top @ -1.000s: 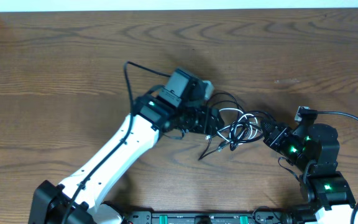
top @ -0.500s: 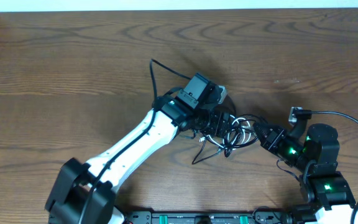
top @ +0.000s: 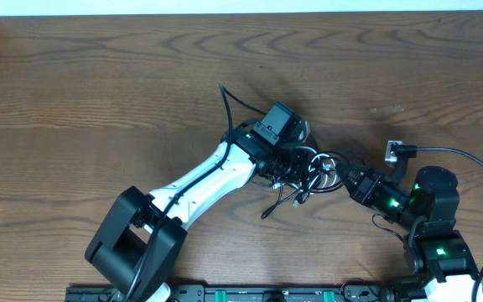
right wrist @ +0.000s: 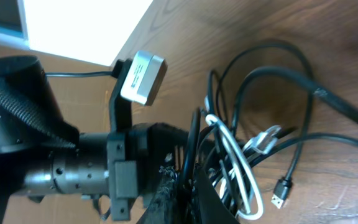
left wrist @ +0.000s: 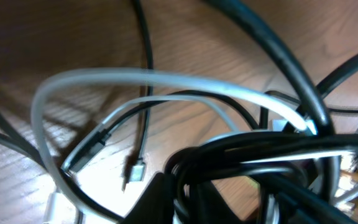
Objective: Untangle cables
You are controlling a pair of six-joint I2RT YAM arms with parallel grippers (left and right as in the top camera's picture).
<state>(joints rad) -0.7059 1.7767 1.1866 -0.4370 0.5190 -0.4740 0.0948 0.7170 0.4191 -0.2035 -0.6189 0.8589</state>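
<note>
The cables (top: pixel 315 170) lie as a tangle of thin black cords and a white cord at the table's middle. My left gripper (top: pixel 297 166) reaches into the tangle from the left and my right gripper (top: pixel 344 179) from the right. In the left wrist view a white cord (left wrist: pixel 166 81) arches over black loops, a small plug (left wrist: pixel 137 169) lies on the wood, and my left gripper (left wrist: pixel 194 200) is shut on black cords. In the right wrist view my right gripper (right wrist: pixel 188 200) is shut on a black cord, beside a white loop (right wrist: pixel 244 168) and a black plug (right wrist: pixel 280 191).
The left arm's own thicker black wire (top: pixel 227 105) loops up behind its wrist. The right arm's wire (top: pixel 470 159) arcs along the right side. The left wrist camera (right wrist: pixel 143 76) sits close to my right gripper. The table's far edge (top: pixel 225 10) runs along the top.
My left arm has moved right into the tangle and its jaws have shut on cords. My right gripper has shifted slightly left, and the tangle has bunched between the two grippers.
</note>
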